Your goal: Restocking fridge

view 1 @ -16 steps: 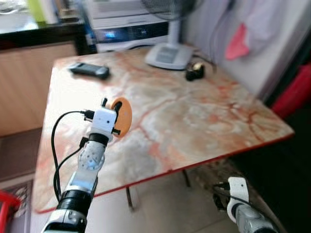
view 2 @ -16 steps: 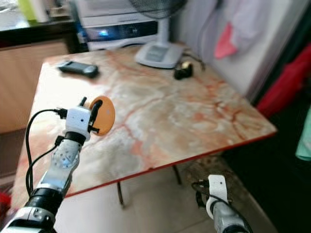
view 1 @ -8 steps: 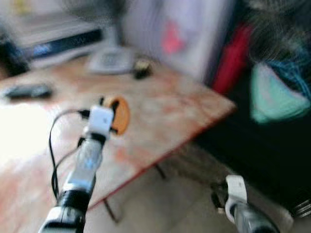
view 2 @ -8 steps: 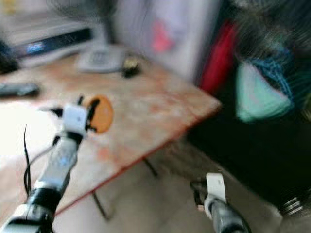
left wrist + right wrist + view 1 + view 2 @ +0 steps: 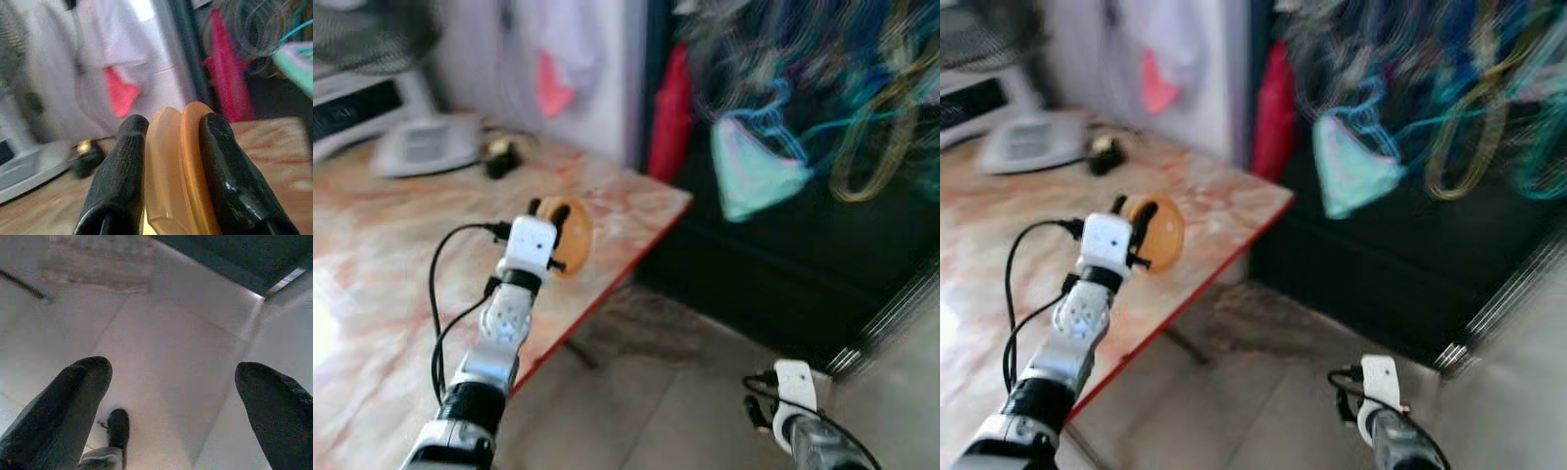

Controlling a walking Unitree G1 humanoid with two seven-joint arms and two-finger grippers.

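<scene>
Orange lidded container [image 5: 178,171] | clamped between left gripper [image 5: 171,166] fingers | right gripper [image 5: 171,401] spread, idle

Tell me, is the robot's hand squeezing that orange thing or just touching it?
Squeezing it. The left hand has a black finger pressed on each side of the round orange container.

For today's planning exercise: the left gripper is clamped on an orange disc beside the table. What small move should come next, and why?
Probably keep turning away from the table with the left gripper shut on the orange disc. The disc sits firmly between both fingers, no fridge is in sight, and the head views are blurred. The right gripper hangs open over the floor.
</scene>
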